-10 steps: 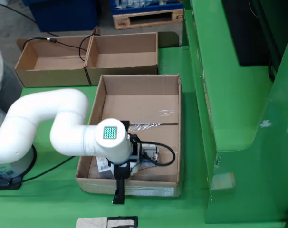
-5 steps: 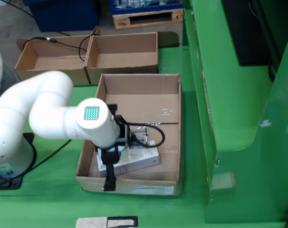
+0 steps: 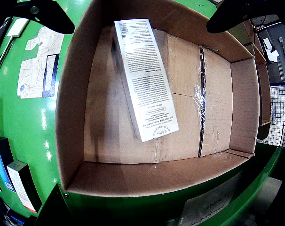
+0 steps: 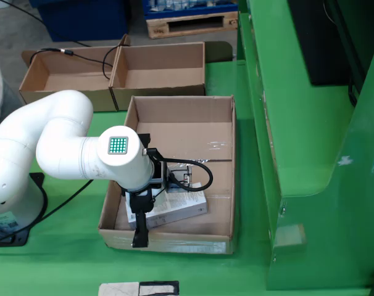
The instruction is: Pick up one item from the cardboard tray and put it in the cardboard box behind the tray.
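A white printed box (image 3: 145,77) lies flat in the tray (image 3: 72,94), running from 12 o'clock toward centre. Dark fingertips (image 3: 236,14) show at 11 and 1 o'clock, apart.

From the fixed view, my arm (image 4: 63,148) has swung left since a second ago: the wrist with the green-dot cap (image 4: 118,145) went from over the tray's front middle to over its left wall. Most of that happened in the first half second; since then it only nudged a bit left and back. The gripper (image 4: 139,233) shifted left and back from the tray's front wall (image 4: 174,242). The white box (image 4: 174,206), mostly hidden under the wrist before, now shows to its right.
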